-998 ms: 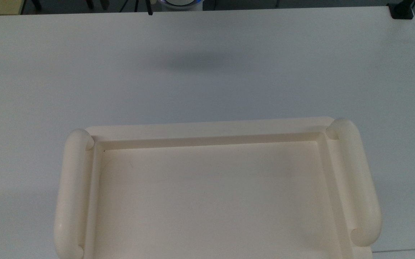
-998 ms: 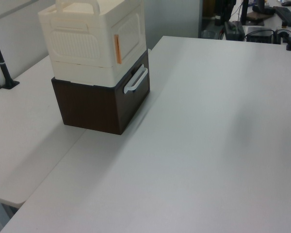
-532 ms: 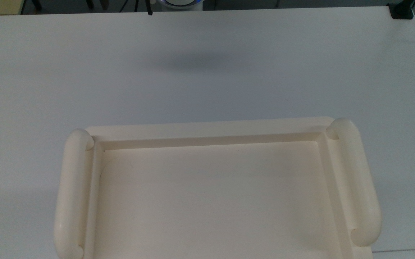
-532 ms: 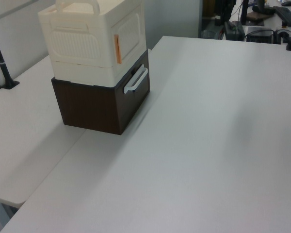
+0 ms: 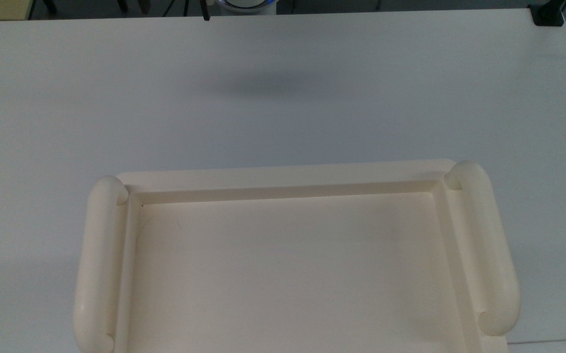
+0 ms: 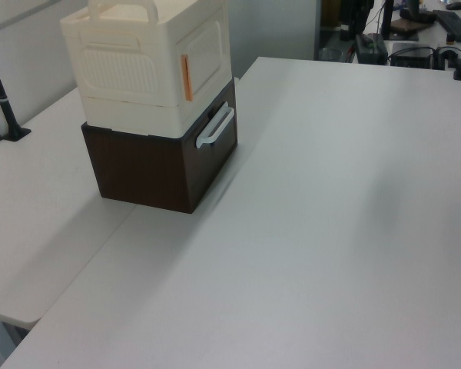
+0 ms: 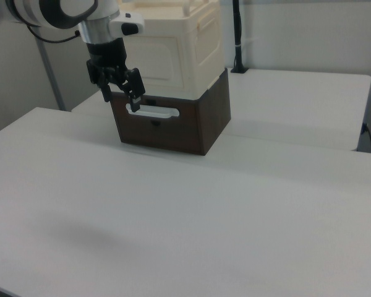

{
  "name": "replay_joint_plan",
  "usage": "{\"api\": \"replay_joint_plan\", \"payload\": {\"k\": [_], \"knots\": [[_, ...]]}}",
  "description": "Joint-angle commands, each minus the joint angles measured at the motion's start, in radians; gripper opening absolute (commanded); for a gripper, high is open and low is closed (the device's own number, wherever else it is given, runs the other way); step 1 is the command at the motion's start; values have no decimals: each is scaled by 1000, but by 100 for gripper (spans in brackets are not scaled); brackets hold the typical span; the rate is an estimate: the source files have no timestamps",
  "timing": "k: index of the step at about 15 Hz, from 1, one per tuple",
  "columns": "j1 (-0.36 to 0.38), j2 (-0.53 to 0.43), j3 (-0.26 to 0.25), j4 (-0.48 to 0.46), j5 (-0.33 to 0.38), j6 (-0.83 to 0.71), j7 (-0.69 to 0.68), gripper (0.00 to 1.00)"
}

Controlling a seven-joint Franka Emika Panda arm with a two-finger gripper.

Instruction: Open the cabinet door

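The cream cabinet stands on a dark brown drawer box. Its door (image 6: 206, 55) is shut, with a slim orange handle (image 6: 186, 78) at the door's edge nearest the left view's left. In the right view the door (image 7: 168, 59) faces the open table, and my gripper (image 7: 120, 99), well away across the table, only overlaps in view its lower left part, above the white drawer handle (image 7: 153, 112). The black fingers (image 7: 136, 93) stand apart and hold nothing. The arm hides the door's left edge there. From above, the cabinet's recessed top (image 5: 288, 274) shows its rounded rails.
The brown drawer box (image 6: 150, 165) carries a white handle (image 6: 215, 127). The white table (image 6: 330, 231) stretches wide in front of the cabinet. A black pole (image 7: 237, 37) stands behind the cabinet, and another clamp (image 6: 4, 104) sits on the side table.
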Motion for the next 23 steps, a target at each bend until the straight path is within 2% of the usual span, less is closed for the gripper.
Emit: {"api": "replay_joint_plan", "payload": {"k": [1,6,19,21,23], "knots": [[3,-6,-5,-2,17,1,-2,100],[3,20,-9,-2,8,-2,-69,100],[11,21,-4,-2,22,1,-104,100],[6,34,-5,-2,68,16,-118,100],[11,75,-4,0,102,99,-146,100]]}}
